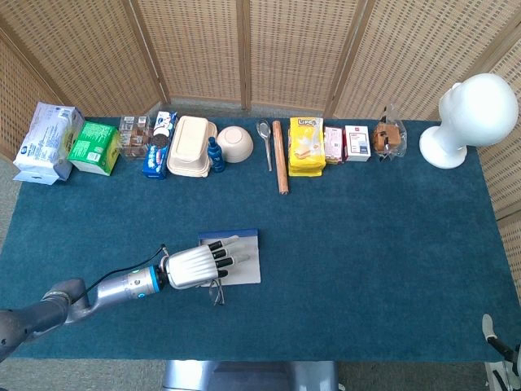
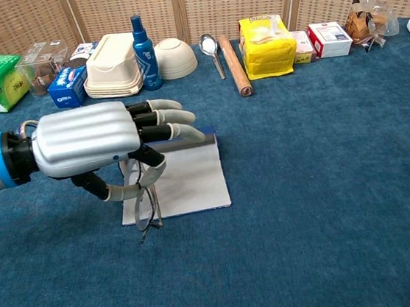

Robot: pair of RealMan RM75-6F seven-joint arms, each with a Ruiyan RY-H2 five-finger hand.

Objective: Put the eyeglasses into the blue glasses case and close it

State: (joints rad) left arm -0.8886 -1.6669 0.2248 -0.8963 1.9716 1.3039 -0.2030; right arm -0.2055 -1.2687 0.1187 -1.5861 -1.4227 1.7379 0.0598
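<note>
Nearest the robot, front edge: right hand [image 1: 498,352] shows only as a sliver at the corner of the head view; whether its fingers are spread or curled cannot be told.
Left hand: left hand [image 2: 88,139] hovers palm-down over the left side of the case, arm entering from the left.
Fingers: upper fingers [image 2: 162,118] extended almost flat and slightly apart; thumb and a lower finger curl under the palm and pinch the eyeglasses frame.
Eyeglasses: eyeglasses [image 2: 146,207] hang thin and dark below the palm, at the near-left corner of the case, partly over the case and partly over the worktop.
Glasses case: blue glasses case [image 2: 193,175] lies open and flat, pale lining up, blue edge on its far side.
Risk: judged, the thin pinch may let the frame swing or slip, landing on the case rim or the cloth; an arm of the frame left over the edge would block the lid.
Worktop: worktop [image 1: 366,244] covered in blue cloth.
Far row: boxes and packets, blue bottle [image 2: 141,44], bowl [image 2: 175,57], spoon [image 2: 213,52], rolling pin [image 2: 236,65], yellow bag [image 2: 271,42].
Far right: white mannequin head [image 1: 472,118].
</note>
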